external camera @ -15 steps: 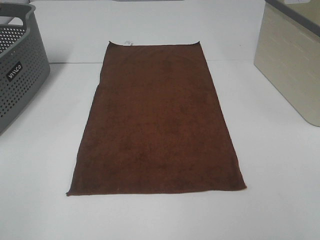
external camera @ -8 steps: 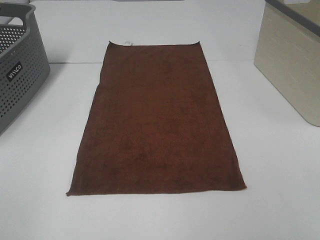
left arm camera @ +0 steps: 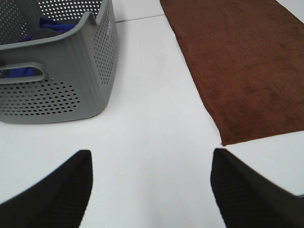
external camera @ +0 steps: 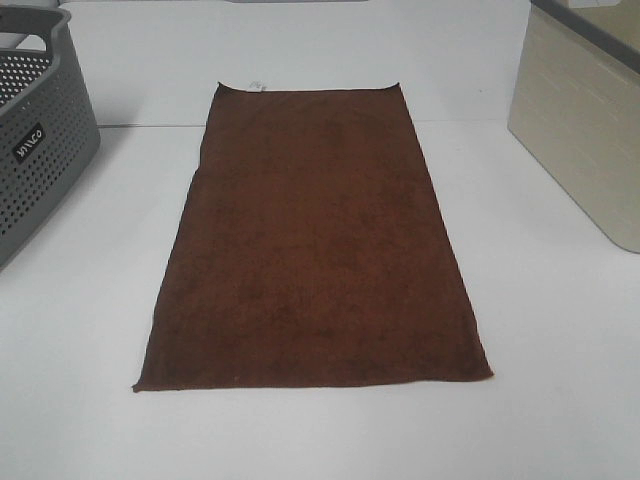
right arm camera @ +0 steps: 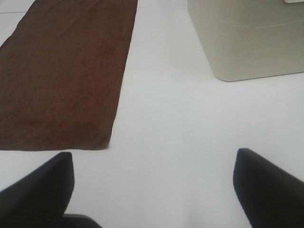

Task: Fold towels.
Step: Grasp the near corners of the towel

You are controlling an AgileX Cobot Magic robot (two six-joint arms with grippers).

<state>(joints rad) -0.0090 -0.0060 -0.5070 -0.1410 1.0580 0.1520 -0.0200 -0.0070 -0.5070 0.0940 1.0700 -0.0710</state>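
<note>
A dark reddish-brown towel (external camera: 312, 240) lies flat and spread out lengthwise in the middle of the white table, with a small white tag (external camera: 256, 84) at its far short edge. Neither gripper shows in the exterior high view. In the left wrist view my left gripper (left arm camera: 149, 187) is open and empty over bare table, near the towel's (left arm camera: 242, 66) near left corner. In the right wrist view my right gripper (right arm camera: 154, 190) is open and empty over bare table, near the towel's (right arm camera: 61, 71) near right corner.
A grey perforated basket (external camera: 35, 140) stands at the left edge; the left wrist view shows the basket (left arm camera: 57, 71) with blue cloth inside. A beige bin (external camera: 585, 130) stands at the right edge and also shows in the right wrist view (right arm camera: 247, 38).
</note>
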